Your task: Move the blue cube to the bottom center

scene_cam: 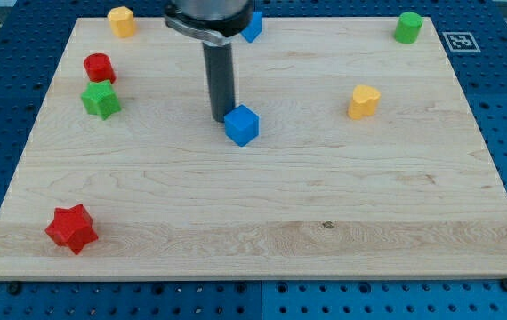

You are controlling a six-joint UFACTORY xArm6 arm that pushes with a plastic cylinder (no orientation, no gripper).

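A blue cube sits a little above and left of the board's middle. My tip stands right beside it, at its upper left, touching or nearly touching it. The dark rod rises from there to the view's top. A second blue block is partly hidden behind the rod's mount at the top edge; its shape cannot be made out.
The wooden board lies on a blue perforated table. On it are a yellow block at top left, a red cylinder, a green star, a red star at bottom left, a yellow block at right and a green cylinder at top right.
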